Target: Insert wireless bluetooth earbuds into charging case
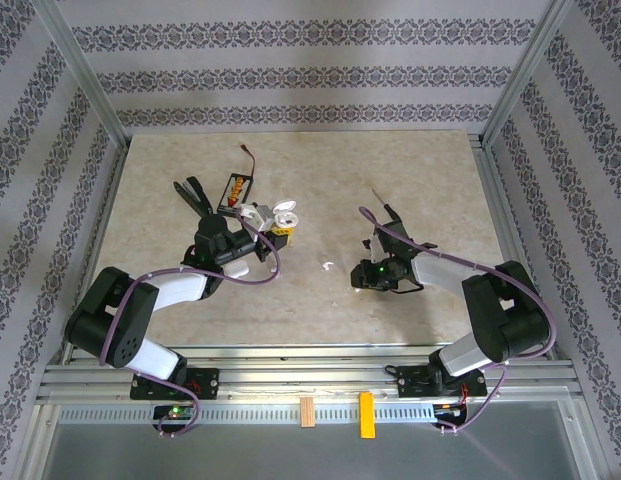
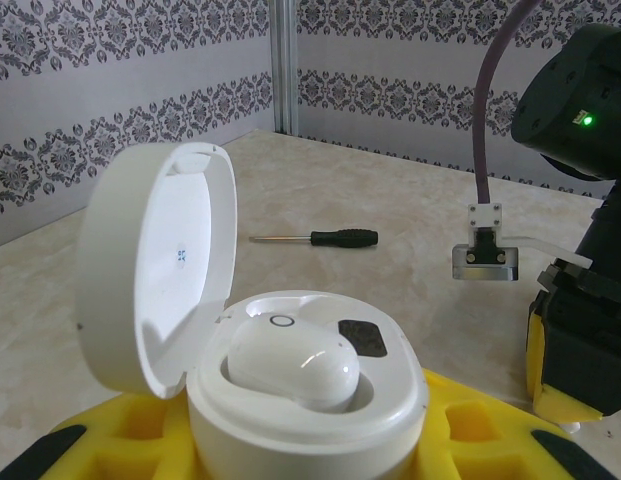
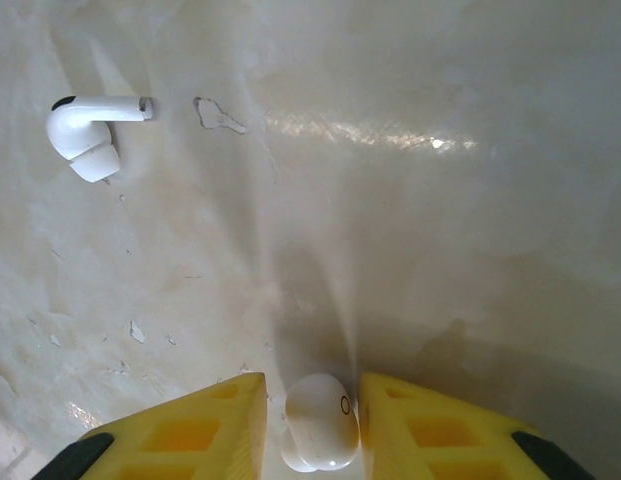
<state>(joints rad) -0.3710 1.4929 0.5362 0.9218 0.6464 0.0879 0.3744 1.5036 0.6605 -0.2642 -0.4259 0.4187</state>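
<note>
Now, transfer step | left gripper (image 2: 290, 405) clamps open charging case (image 2: 160, 280) | right gripper (image 3: 312, 390) pinches earbud (image 3: 320, 437) | next: likely align over empty socket (image 2: 365, 338).

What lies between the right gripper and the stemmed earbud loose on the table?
Bare tabletop with small scuffs, per the right wrist view, separates right gripper from stemmed earbud.

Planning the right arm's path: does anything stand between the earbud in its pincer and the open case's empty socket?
Nothing visible does. The case is open, its free socket bare. Between it and the held earbud, just a loose earbud lies low on the table.
</note>
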